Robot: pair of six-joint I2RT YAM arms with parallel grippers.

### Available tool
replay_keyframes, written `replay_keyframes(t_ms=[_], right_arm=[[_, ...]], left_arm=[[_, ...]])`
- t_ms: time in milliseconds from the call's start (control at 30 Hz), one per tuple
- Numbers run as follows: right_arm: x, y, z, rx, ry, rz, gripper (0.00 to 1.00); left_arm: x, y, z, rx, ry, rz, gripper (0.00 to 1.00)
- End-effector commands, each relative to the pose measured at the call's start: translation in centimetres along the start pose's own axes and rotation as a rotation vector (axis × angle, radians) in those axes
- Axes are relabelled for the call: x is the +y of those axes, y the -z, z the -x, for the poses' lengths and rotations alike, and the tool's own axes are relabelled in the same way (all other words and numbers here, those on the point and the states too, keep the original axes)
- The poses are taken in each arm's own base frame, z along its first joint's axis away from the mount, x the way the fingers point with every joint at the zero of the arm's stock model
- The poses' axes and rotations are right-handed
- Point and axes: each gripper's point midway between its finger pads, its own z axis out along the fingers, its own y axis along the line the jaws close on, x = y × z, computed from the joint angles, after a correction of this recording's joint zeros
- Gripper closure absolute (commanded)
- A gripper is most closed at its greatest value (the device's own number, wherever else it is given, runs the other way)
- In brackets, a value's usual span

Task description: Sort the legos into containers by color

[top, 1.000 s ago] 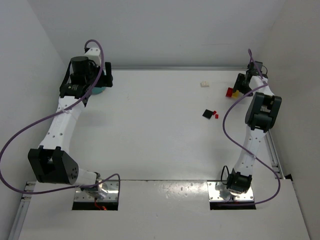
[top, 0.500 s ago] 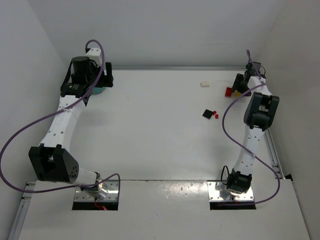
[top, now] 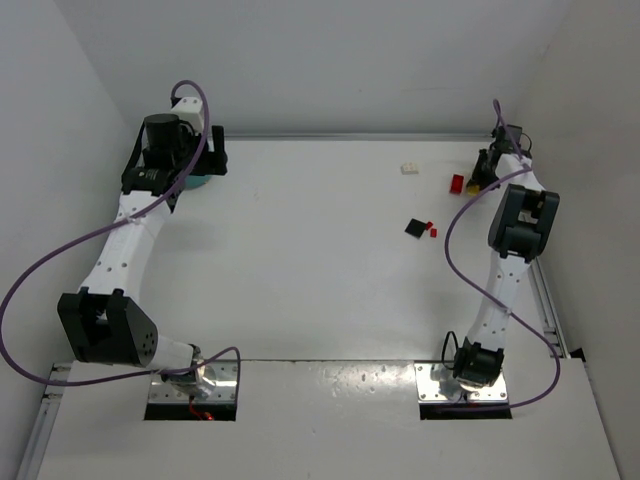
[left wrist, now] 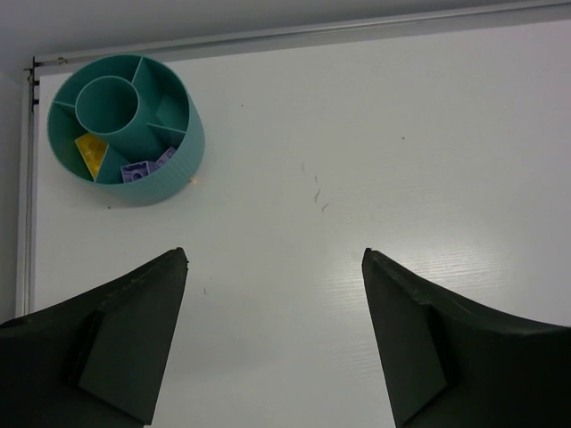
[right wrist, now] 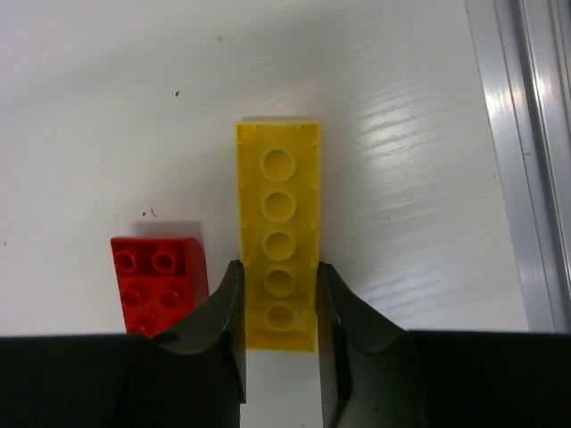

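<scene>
- Top external view: the left arm [top: 125, 235] reaches to the far left corner of the table [top: 300, 290]. Its wrist covers most of the teal bowl [top: 198, 181], so only a sliver of the rim shows.
- Top external view: the right arm [top: 510, 250] reaches to the far right edge, with the right gripper [top: 487, 172] low over the table. A red brick [top: 458, 183] lies just beside it, on its left.
- Top external view: a cream-white brick [top: 409, 168] lies further left, near the back. A black brick [top: 414, 227] and a small red piece [top: 432, 231] lie close together nearer the arm bases. All of these are well apart from the bowl.
- Left wrist view: the left gripper [left wrist: 274, 259] stands wide open over bare table, with nothing between its fingers.
- Left wrist view: the teal bowl [left wrist: 178, 174] sits upright at upper left, beyond the left finger. Its compartments surround a central ring. One compartment holds a yellow piece [left wrist: 91, 152], and the adjoining one holds purple bricks [left wrist: 136, 172].
- Right wrist view: the right gripper [right wrist: 279, 267] is closed on the long yellow brick [right wrist: 277, 187]. The fingers press both long sides at the near end.
- Right wrist view: the long yellow brick lies studs down and points away from the wrist.
- Right wrist view: the red brick [right wrist: 159, 281] sits studs up, just left of the left finger. Contact between the two cannot be determined.
- Right wrist view: a metal rail [right wrist: 526, 134] runs along the right edge.
</scene>
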Motion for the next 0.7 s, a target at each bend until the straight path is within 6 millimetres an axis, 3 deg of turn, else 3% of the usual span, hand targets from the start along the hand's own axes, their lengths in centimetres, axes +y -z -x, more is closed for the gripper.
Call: replay_keyframes(t_ms=[0, 33, 67, 100, 133, 167, 200, 233, 300, 400, 433, 500, 533, 667], right_arm=[[0.8, 1.5, -2.4, 0.057, 0.042, 0.040, 0.95], [0.8, 1.8, -4.5, 0.090, 0.058, 0.055, 0.96], [1.6, 5.0, -2.6, 0.015, 0.099, 0.098, 0.96], [2.0, 6.6, -2.4, -0.018, 0.123, 0.124, 0.97], [2.7, 7.3, -4.4, -0.017, 0.160, 0.161, 0.97], [3.9, 9.0, -4.5, -0.050, 0.228, 0.241, 0.97], [5.8, 12.8, -2.9, -0.134, 0.284, 0.299, 0.97], [7.4, 13.9, -4.8, -0.120, 0.326, 0.365, 0.97], [11.3, 18.0, -5.2, -0.180, 0.417, 0.501, 0.97], [16.1, 22.1, -6.8, -0.198, 0.504, 0.678, 0.97], [18.9, 23.4, -8.6, -0.177, 0.551, 0.758, 0.97], [21.9, 26.1, -10.4, -0.187, 0.615, 0.839, 0.97], [24.8, 27.7, -12.2, -0.179, 0.679, 0.907, 0.99], [30.8, 31.9, -16.3, -0.154, 0.797, 1.042, 0.99]], left_arm=[[0.3, 0.5, 0.4, -0.031, 0.021, -0.009, 0.15], [0.6, 1.1, 0.6, -0.044, 0.027, -0.018, 0.13], [-0.3, 0.9, -0.6, -0.019, 0.050, -0.086, 0.11], [-0.8, 1.4, -0.7, -0.022, 0.065, -0.123, 0.10], [-1.3, 1.4, -1.0, -0.018, 0.082, -0.169, 0.10], [-3.2, 2.1, -1.8, 0.000, 0.114, -0.289, 0.10], [-4.1, 2.2, -2.1, 0.005, 0.125, -0.341, 0.10], [-5.0, 2.7, -2.4, 0.015, 0.142, -0.386, 0.10], [-7.9, 3.4, -3.5, 0.028, 0.175, -0.526, 0.11], [-11.5, 4.7, -4.6, 0.064, 0.235, -0.674, 0.12], [-12.4, 4.8, -5.0, 0.083, 0.254, -0.709, 0.12], [-14.7, 5.2, -5.9, 0.136, 0.301, -0.798, 0.12], [-15.8, 5.4, -6.2, 0.163, 0.321, -0.832, 0.12], [-17.9, 5.4, -7.1, 0.251, 0.385, -0.917, 0.13]])
